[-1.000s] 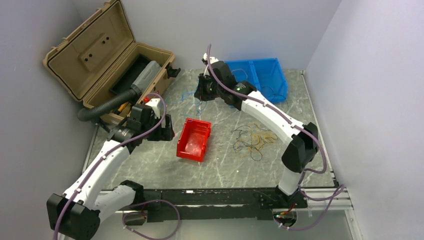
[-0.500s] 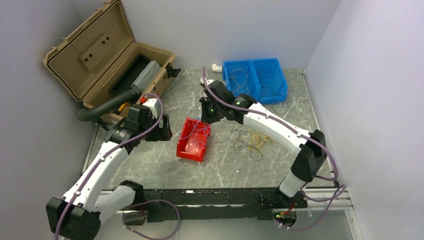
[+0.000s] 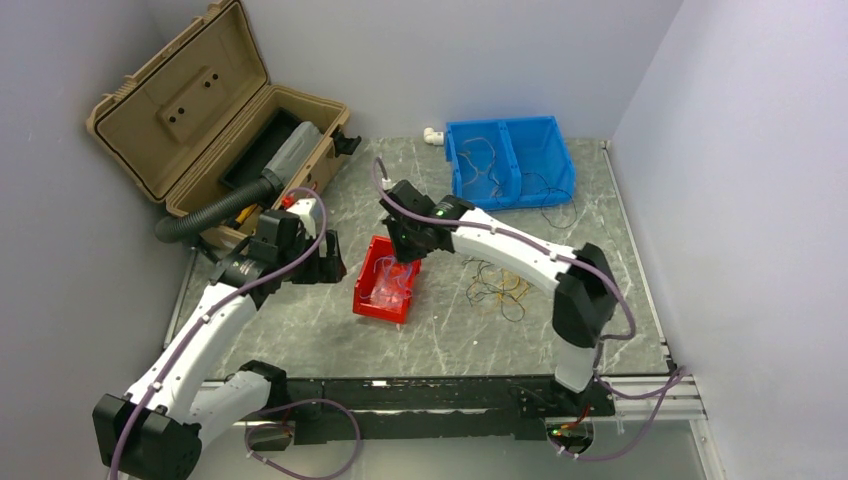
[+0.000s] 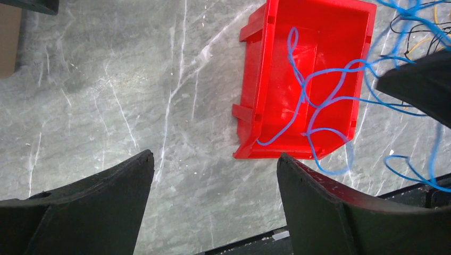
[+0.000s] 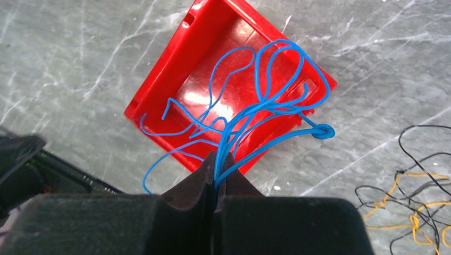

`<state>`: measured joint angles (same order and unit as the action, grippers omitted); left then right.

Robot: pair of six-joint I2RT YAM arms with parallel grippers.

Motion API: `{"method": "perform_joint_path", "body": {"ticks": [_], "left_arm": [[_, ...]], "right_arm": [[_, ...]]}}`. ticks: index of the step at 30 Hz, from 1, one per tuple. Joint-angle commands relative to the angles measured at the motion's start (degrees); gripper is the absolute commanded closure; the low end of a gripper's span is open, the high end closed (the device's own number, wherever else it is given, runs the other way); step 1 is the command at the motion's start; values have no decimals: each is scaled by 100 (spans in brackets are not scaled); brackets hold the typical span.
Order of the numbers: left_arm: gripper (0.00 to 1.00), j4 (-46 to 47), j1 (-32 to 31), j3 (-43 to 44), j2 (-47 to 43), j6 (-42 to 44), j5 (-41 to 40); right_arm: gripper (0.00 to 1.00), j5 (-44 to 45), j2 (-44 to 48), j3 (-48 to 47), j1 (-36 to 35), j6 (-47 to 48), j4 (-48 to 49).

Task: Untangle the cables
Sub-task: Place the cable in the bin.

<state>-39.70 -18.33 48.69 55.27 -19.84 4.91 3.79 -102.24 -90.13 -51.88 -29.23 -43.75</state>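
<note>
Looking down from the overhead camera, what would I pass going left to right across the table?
First the open tan case, then the red bin, then the loose tangle of yellow and black cables.

Bright blue cables (image 5: 234, 125) loop over a glossy red bin (image 5: 159, 79). The table (image 4: 106, 106) is grey marble with white veins. At four o'clock lie black and yellow-orange strands (image 5: 420, 212).

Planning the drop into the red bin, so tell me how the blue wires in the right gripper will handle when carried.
Likely very floppy: the blue wires hang from the shut right gripper in loose loops. Probably light, since each strand is very thin. Apt to snag: loops spill past the rim of the red bin, and one strand looks knotted.
</note>
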Motion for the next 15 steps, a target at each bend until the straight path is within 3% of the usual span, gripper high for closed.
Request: {"method": "perform_joint_path", "body": {"ticks": [1, 15], "left_arm": [[12, 209, 22, -88, -129, -73, 96], [12, 365, 24, -247, -146, -47, 209]], "right_arm": [[100, 226, -473, -483, 8, -138, 58], [100, 1040, -1848, -794, 30, -523, 575]]}}
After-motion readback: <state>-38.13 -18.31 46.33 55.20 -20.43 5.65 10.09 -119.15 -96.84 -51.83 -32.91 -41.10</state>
